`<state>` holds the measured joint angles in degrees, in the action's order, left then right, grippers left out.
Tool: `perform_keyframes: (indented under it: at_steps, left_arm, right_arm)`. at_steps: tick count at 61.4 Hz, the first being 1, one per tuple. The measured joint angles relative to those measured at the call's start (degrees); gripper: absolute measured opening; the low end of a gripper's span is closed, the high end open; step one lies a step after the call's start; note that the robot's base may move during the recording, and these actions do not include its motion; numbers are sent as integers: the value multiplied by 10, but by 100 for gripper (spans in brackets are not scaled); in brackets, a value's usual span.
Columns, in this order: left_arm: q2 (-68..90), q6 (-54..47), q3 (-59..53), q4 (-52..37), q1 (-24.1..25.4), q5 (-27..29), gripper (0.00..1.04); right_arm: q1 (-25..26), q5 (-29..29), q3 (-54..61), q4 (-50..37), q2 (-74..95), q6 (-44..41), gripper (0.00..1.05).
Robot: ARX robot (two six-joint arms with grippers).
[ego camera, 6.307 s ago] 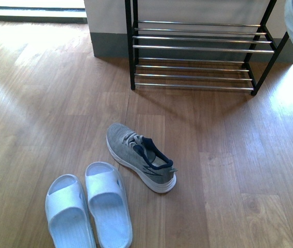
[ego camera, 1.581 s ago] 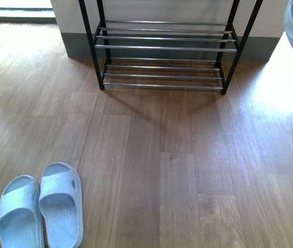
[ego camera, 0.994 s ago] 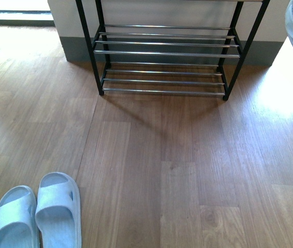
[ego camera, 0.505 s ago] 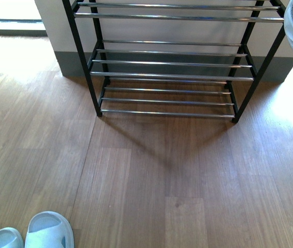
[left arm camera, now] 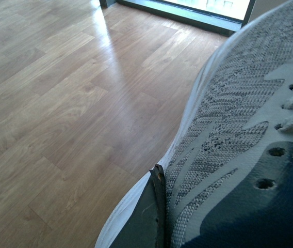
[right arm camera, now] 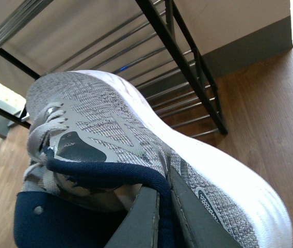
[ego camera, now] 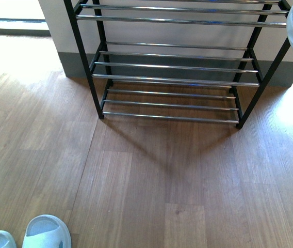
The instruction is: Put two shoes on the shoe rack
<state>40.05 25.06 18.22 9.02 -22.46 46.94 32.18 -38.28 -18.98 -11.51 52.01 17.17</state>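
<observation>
left pincer (left arm camera: 156, 206), right pincer (right arm camera: 162, 214) clamp sneakers (right arm camera: 131, 129)

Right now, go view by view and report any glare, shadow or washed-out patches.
Front view: sun bleaches the floor at far left and far right; the rack throws a shadow toward the camera. Left wrist view: a streak of glare crosses the floor; the sneaker is sharp. Right wrist view: the sole of the other sneaker is blown out white.
</observation>
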Motion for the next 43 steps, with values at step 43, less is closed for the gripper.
perform_keyframes:
  at_steps: [43]
  left_arm:
    - [-2, -2, -2, 0, 1, 7, 2]
  right_arm:
    - [-2, -14, 0, 0, -3, 0, 1]
